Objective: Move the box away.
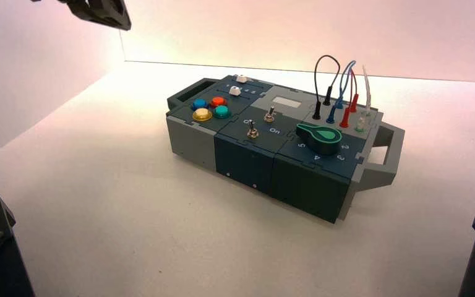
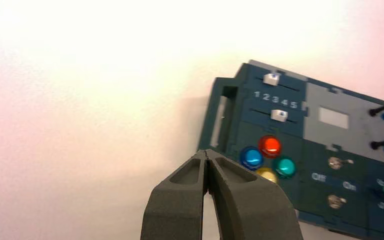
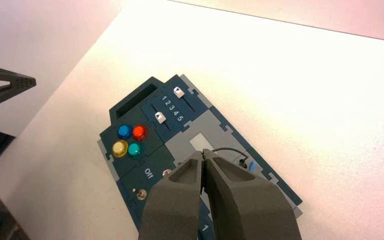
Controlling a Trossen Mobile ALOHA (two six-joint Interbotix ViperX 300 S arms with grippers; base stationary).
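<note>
Grey fingertips of the left pincer (image 2: 207, 154) press together, holding nothing, poised to the left of the box, beyond its handle end (near the coloured buttons (image 2: 268, 159)). The right pincer (image 3: 203, 155) is likewise closed and empty, raised clear of the box. The box sits right of centre in the high view, on the white counter (image 1: 111, 204). No contact yet, I judge: the approach step. Next, one pincer must descend to the handle (image 2: 221, 117) and push.

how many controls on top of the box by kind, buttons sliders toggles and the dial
Round buttons: 4 (blue, red, yellow, teal)
White sliders: 2
Toggle switches: 2
Green dial: 1
Total: 9 controls on the box
</note>
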